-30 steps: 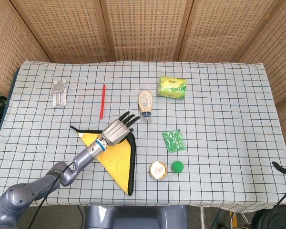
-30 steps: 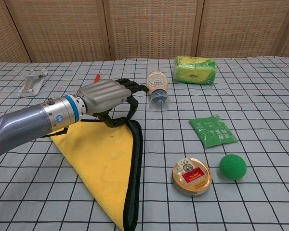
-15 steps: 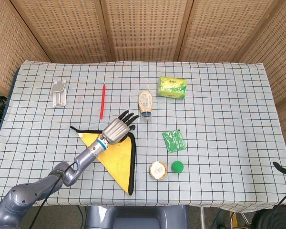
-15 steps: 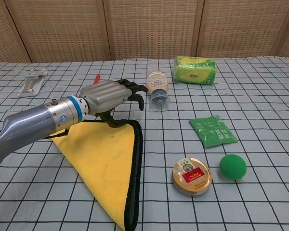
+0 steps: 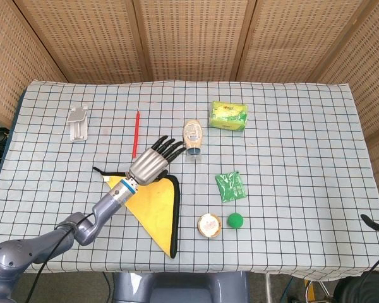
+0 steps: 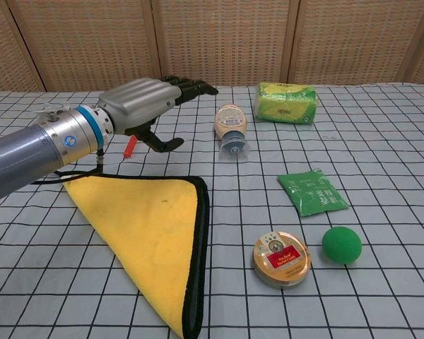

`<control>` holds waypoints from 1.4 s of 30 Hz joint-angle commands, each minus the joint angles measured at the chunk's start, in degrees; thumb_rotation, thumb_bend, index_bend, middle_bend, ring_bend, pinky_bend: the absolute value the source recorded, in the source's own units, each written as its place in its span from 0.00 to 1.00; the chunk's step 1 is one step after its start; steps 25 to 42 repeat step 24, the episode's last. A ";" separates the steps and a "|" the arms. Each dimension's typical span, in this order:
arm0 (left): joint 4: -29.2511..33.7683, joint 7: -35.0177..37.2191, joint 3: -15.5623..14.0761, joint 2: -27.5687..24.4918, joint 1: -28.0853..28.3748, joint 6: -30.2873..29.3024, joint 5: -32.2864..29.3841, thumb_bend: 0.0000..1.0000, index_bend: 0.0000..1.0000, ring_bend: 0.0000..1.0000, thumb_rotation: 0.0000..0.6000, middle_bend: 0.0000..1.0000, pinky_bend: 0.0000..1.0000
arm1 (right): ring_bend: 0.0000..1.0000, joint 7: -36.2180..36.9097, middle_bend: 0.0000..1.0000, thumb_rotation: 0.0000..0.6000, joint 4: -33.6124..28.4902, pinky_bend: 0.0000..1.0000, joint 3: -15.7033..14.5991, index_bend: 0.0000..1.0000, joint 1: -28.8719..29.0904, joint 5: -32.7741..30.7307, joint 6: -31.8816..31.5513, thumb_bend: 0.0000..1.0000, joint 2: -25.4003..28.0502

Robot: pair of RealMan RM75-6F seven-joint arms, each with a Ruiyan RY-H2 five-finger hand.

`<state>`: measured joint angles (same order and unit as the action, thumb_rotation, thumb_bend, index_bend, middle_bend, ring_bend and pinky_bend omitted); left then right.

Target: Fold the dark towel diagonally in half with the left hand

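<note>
Chest view shows your left hand [image 6: 138, 102] hanging above the table, fingers spread apart and holding nothing, just past the far edge of the towel [image 6: 152, 236]. That towel lies on the checked cloth [image 6: 381, 176] as a triangle, yellow face up with a dark border along its right edge, and the fold looks complete from here. Head view places the hand [image 5: 153, 163] over the towel's far right corner [image 5: 173, 179], between the red pencil [image 5: 136, 134] and the bottle [image 5: 192, 137]. Your right hand just shows at the right edge of the head view.

Watch what sits close as you pull the arm away. The pencil lies just beyond the thumb in the chest view [image 6: 130, 145], and a low sweep to the left could knock it rolling. The bottle [image 6: 230, 128] lies on its side just to the right of the fingertips; a sideways drift would nudge it toward the green pack [image 6: 285, 93]. A dragging finger could also catch the towel's top layer and flip the corner open, undoing the fold. The forearm crosses the towel's left corner in both views, so a low retreat may pull the fabric askew.

The tin [image 6: 281, 258], green ball [image 6: 340, 244] and green sachet [image 6: 312, 191] sit well to the right, out of your path.
</note>
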<state>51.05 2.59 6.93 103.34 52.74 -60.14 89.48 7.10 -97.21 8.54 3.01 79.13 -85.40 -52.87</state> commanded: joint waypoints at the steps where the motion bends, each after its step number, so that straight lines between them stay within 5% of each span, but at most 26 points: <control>1: 8.91 -1.36 2.09 -7.21 -3.05 -5.47 -1.22 0.43 0.00 0.00 1.00 0.00 0.00 | 0.00 0.03 0.00 1.00 -0.41 0.00 -0.22 0.00 -0.21 0.71 -0.49 0.00 0.16; 7: 26.43 -8.55 2.76 -18.97 -10.22 -9.48 -6.55 0.00 0.00 0.00 1.00 0.00 0.00 | 0.00 0.00 0.00 1.00 -0.88 0.00 -0.52 0.00 -0.50 1.81 -1.29 0.00 0.31; 11: 39.21 -14.90 1.44 -27.10 -17.66 -14.73 -11.17 0.00 0.00 0.00 1.00 0.00 0.00 | 0.00 -0.03 0.00 1.00 -1.10 0.00 -0.69 0.00 -0.66 2.44 -1.72 0.00 0.38; 17: 48.27 -21.03 -2.40 -34.19 -26.10 -22.01 -12.84 0.00 0.00 0.00 1.00 0.00 0.00 | 0.00 -0.19 0.00 1.00 -1.51 0.00 -0.91 0.00 -0.55 3.36 -1.89 0.00 0.35; 24: 50.91 -20.28 -7.51 -36.66 -35.54 -29.63 -11.61 0.00 0.00 0.00 1.00 0.00 0.00 | 0.00 -0.87 0.00 1.00 -1.72 0.00 -1.23 0.00 -0.28 4.15 -1.71 0.00 0.08; 42: 50.91 -20.28 -7.51 -36.66 -35.54 -29.63 -11.61 0.00 0.00 0.00 1.00 0.00 0.00 | 0.00 -0.87 0.00 1.00 -1.72 0.00 -1.23 0.00 -0.28 4.15 -1.71 0.00 0.08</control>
